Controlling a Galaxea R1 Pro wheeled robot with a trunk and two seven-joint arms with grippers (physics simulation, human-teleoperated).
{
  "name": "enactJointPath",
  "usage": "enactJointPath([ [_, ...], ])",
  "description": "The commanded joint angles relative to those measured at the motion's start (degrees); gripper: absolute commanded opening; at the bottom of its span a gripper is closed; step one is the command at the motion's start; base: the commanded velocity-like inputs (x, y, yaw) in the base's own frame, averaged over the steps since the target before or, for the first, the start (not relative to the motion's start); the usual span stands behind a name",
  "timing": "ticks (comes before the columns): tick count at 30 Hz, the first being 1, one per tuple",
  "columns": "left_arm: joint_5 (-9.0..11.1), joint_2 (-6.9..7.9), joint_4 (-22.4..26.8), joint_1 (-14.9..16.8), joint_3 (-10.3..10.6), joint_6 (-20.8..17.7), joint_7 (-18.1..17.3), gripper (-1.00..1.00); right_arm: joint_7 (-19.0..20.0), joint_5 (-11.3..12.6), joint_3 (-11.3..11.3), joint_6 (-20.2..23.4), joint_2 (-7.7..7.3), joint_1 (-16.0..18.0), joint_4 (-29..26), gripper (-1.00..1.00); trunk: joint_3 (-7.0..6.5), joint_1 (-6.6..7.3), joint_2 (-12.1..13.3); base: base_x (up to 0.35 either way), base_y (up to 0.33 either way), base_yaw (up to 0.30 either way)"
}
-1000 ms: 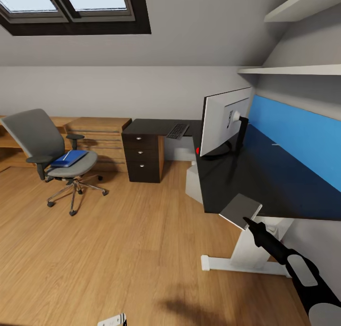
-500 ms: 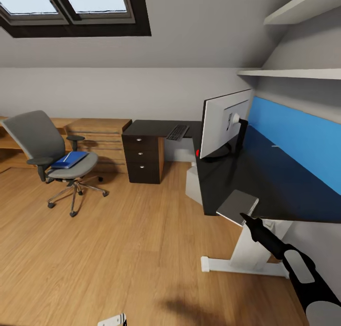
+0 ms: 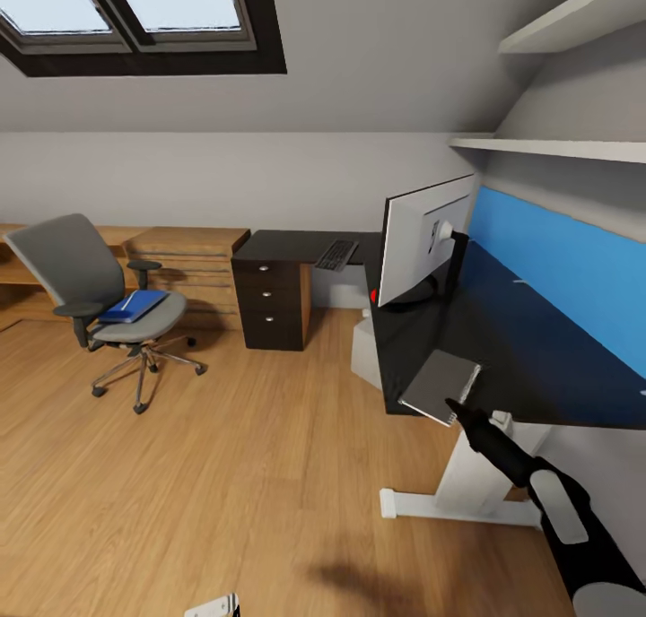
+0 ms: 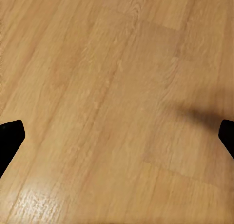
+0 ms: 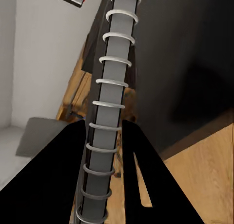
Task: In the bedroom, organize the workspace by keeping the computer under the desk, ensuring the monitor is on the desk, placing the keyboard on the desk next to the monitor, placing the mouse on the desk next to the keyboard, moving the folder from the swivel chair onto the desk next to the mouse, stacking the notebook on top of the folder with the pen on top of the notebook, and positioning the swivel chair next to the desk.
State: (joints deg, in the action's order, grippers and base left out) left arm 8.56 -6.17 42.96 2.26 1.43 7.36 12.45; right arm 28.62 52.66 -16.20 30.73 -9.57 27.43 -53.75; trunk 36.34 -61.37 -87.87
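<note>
My right jaws pinch the spiral-bound notebook at its coil edge, held over the near corner of the black table, near the monitor. My left jaws hang spread above the wood floor. The blue folder lies on the swivel chair.

The monitor shows its back, its screen hidden. The table runs off the right edge. A small white object is cut by the bottom edge, unidentifiable.
</note>
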Motion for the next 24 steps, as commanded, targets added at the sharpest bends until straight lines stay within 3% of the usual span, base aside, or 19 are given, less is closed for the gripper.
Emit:
enactJointPath([
  [1,0.58,0.02,-0.01,0.02,0.15,0.25,0.2,1.0,0.0,-0.66,-0.13,0.43,0.42,-0.26,-0.83,-1.0,0.05,0.0,-0.02,0.0,0.0,0.0],
  [4,0.58,0.02,0.01,0.02,0.15,0.27,0.2,1.0,0.02,-5.31,-0.08,0.41,2.31,-1.47,-4.02,-1.0,0.05,0.0,-0.02,0.0,0.0,0.0],
  [5,0.56,0.02,0.02,0.02,0.22,0.28,0.2,1.0,0.03,-13.12,-0.06,0.39,5.87,-2.98,-7.93,-1.0,0.05,0.0,-0.02,0.0,0.0,0.0],
  [6,0.54,0.02,0.0,0.02,0.28,0.28,0.2,1.0,0.03,-16.31,-0.06,0.37,7.33,-3.51,-9.39,-1.0,0.05,0.0,-0.02,0.0,0.0,0.0],
  [11,0.5,0.02,-0.05,0.02,0.34,0.29,0.2,1.0,0.0,-26.91,-0.06,0.14,12.26,-5.86,-14.55,-1.0,0.05,0.0,-0.02,0.0,0.04,0.0],
  [16,0.52,0.02,-0.07,0.02,0.26,0.29,0.2,1.0,-0.04,-33.12,-0.06,0.06,15.57,-7.92,-17.9,-1.0,0.05,0.0,-0.02,0.0,0.217,0.0],
  [19,0.56,0.02,-0.07,0.02,0.25,0.29,0.2,1.0,0.24,-36.96,-0.06,0.04,16.4,-8.49,-18.6,-1.0,0.05,0.0,-0.02,0.0,0.281,0.0],
  [24,0.57,0.02,-0.07,0.02,0.24,0.29,0.2,1.0,0.72,-38.76,-0.06,0.04,16.62,-8.67,-18.71,-1.0,0.05,0.0,-0.02,0.0,0.295,0.0],
])
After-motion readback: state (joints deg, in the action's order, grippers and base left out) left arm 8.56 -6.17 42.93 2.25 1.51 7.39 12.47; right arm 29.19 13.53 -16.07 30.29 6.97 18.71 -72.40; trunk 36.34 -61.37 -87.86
